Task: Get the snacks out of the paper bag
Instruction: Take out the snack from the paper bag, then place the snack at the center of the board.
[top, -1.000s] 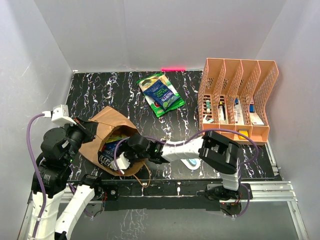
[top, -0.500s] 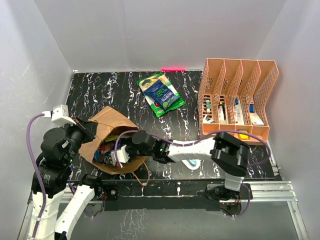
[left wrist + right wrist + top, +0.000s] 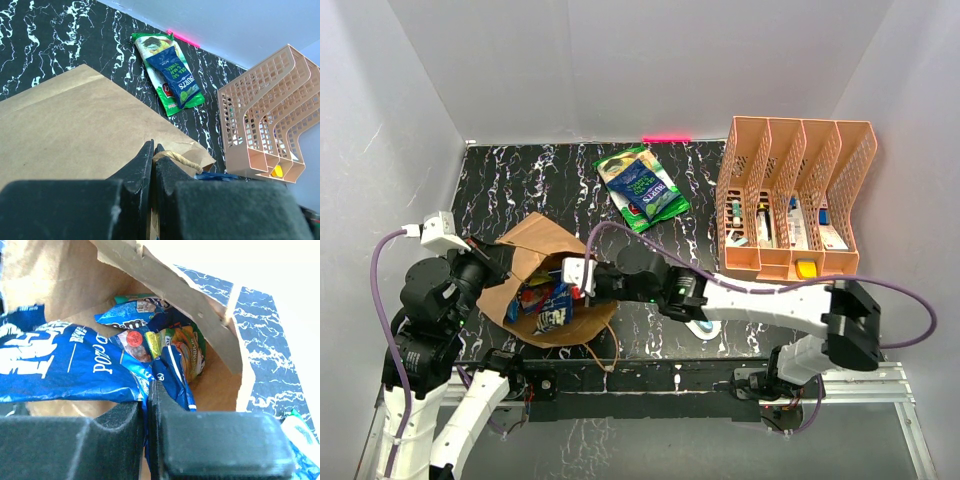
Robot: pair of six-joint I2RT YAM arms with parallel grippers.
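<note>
Inside the tall brown kraft paper bag (image 3: 175, 285), seen by the right wrist, the right gripper (image 3: 149, 390) pinches a crumpled glossy blue foil packet (image 3: 65, 365); left gripper (image 3: 154, 150) clamps the bag's handle.

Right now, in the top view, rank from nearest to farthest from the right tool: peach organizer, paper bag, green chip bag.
1. paper bag, left: the right tool, gripping a blue packet, is at its mouth.
2. green chip bag, far middle.
3. peach organizer, far right.
</note>
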